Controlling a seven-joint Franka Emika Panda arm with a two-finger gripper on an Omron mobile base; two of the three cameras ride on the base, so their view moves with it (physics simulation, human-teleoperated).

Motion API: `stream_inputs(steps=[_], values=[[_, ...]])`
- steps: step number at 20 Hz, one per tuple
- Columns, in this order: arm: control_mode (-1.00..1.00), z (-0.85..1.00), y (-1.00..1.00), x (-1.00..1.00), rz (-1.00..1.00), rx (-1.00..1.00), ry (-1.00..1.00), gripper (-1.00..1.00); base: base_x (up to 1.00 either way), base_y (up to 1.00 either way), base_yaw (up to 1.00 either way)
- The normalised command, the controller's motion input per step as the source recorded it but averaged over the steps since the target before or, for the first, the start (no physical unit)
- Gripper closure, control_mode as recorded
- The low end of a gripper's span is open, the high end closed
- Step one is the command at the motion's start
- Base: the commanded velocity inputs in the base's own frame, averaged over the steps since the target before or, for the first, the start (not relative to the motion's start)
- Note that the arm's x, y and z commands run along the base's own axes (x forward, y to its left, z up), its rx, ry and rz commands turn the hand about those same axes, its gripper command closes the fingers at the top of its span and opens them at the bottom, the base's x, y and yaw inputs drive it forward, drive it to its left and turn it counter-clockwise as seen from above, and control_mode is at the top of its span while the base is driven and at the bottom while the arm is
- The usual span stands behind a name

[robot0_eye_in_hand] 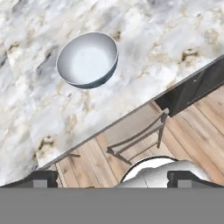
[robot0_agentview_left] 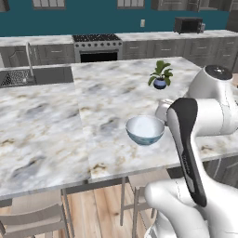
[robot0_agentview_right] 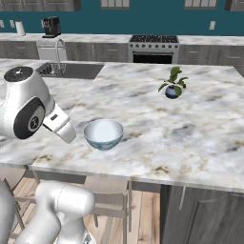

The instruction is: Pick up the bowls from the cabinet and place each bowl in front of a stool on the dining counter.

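White floral bowl (robot0_agentview_left: 145,129) set on the dining counter (robot0_agentview_left: 46,139), above a stool (robot0_eye_in_hand: 135,138), near the counter's front edge. Gripper (robot0_eye_in_hand: 112,177) spread wide, grasping nothing, pulled back from the bowl. Wooden bowl presumably left to fetch.

The white, blue-patterned bowl (robot0_agentview_left: 145,130) sits upright, seemingly empty, near the marble dining counter's (robot0_agentview_left: 46,135) front edge.
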Motion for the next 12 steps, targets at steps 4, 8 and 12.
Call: stream_inputs(steps=[4, 8, 12], values=[[-1.0, 0.57, -0.08, -0.55, 0.11, -0.22, -0.05, -1.0, 0.0, 0.0, 0.0], [-1.0, 0.47, -0.09, -0.21, 0.19, -0.1, -0.09, -1.0, 0.0, 0.0, 0.0], [-1.0, 0.29, 0.0, 0.0, 0.31, 0.0, -0.02, -1.0, 0.0, 0.0, 0.0]])
